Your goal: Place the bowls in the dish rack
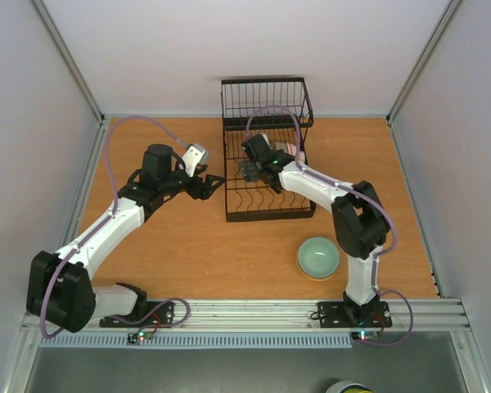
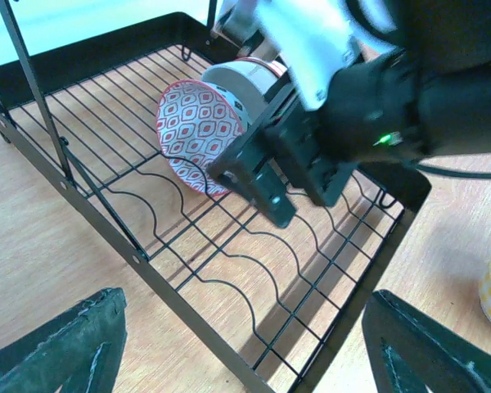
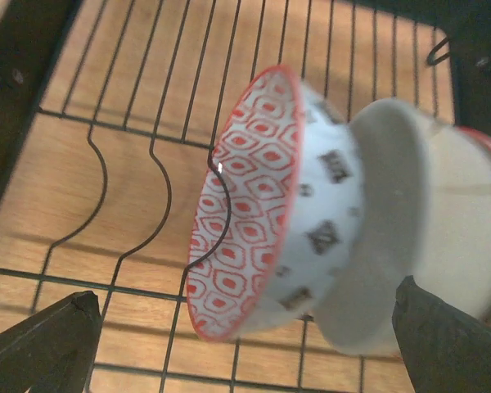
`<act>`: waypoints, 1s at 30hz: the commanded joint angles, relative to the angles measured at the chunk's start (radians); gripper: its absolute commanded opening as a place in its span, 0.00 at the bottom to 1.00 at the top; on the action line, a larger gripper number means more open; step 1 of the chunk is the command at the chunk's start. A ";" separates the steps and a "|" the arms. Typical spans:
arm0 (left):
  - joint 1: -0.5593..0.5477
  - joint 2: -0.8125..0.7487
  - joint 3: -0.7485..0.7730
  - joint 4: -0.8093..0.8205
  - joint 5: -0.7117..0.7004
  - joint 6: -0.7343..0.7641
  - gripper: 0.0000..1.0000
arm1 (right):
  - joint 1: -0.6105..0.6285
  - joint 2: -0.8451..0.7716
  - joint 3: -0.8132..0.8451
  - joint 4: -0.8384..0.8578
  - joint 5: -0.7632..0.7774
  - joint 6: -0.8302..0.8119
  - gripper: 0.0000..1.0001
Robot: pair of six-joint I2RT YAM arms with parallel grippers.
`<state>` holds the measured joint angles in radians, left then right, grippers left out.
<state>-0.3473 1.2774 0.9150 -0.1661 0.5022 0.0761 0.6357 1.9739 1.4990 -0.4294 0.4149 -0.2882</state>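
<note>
Looking down from above: finds the right gripper (image 1: 250,170) over the middle of the dish rack (image 1: 229,214), on an arm stretched far and left; cannot tell its opening here. Finds the left gripper (image 1: 213,187) spread open and empty, just left of the rack, on a bent arm. Shows a pale green bowl (image 1: 318,257) on the table (image 1: 188,246), near the right arm's base.

Turning to the left wrist: frames wide-open fingers (image 2: 65,352) low, holding nothing, and a red-patterned bowl (image 2: 195,131) standing on edge among the dividers, beside the right gripper.

Turning to the right wrist: shows fingertips (image 3: 49,352) parted wide, not closed on that bowl, with a cream bowl (image 3: 458,205) nested behind.
</note>
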 commanded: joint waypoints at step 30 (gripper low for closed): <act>-0.098 0.065 0.012 0.025 0.010 0.048 0.76 | 0.035 -1.145 -0.688 -0.743 0.054 0.772 0.60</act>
<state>-0.4355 1.3285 0.9142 -0.1680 0.5125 0.1055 0.6651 0.9211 0.8402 -1.0283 0.4931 0.3328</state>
